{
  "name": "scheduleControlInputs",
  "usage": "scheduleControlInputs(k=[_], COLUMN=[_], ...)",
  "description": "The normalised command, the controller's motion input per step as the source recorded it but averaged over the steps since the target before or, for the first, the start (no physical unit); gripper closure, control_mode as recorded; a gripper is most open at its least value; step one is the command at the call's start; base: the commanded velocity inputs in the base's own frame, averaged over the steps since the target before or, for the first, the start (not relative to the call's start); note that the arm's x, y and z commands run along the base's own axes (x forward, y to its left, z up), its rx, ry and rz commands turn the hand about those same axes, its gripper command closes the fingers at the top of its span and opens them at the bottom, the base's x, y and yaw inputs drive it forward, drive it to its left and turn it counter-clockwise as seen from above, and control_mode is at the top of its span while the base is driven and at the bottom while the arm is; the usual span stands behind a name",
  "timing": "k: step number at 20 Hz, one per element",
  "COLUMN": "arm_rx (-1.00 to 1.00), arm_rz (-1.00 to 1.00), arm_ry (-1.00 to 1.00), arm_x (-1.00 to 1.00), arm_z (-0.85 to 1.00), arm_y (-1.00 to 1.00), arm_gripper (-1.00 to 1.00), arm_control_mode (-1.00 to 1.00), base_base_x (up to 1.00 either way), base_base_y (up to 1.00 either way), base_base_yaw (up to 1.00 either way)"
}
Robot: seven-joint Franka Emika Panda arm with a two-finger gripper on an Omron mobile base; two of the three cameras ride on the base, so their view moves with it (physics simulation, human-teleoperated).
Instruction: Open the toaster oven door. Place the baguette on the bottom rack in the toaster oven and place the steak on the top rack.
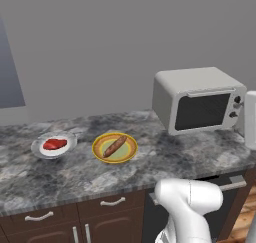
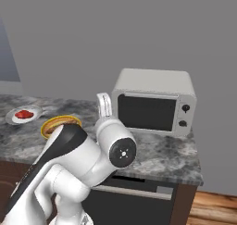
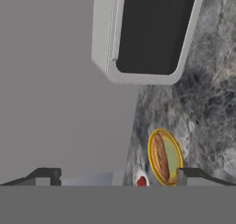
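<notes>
Hand view: gripper (image 3: pixel 115 174) jaws wide apart, empty, facing the boxy light-grey toaster oven (image 3: pixel 143 34) on the speckled counter, its dark-glass door (image 1: pixel 204 110) shut; opening pending—next, reach the bar handle.

A yellow-rimmed green plate (image 1: pixel 114 148) and a white plate (image 1: pixel 53 145) sit near each other on the grey marbled counter (image 1: pixel 165 159)

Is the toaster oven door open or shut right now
Shut. The toaster oven door sits flush against the front of the toaster oven, its dark glass upright and the bar handle along its top edge.
</notes>
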Motion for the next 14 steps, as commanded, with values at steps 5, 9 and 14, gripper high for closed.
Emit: scheduleControlInputs(k=[5, 9, 14], arm_rx=[0.00, 0.00, 0.00], arm_rz=[0.00, 0.00, 0.00], arm_ry=[0.00, -0.01, -0.03], arm_x=[0.27, 0.32, 0.32], arm_z=[-0.07, -0.04, -0.09], arm_y=[-0.14, -0.23, -0.27], arm_gripper=[-1.00, -1.00, -1.00], arm_control_mode=[-1.00, -1.00, -1.00], base_base_x=[0.00, 0.00, 0.00], base_base_y=[0.00, 0.00, 0.00], base_base_yaw=[0.00, 0.00, 0.00])
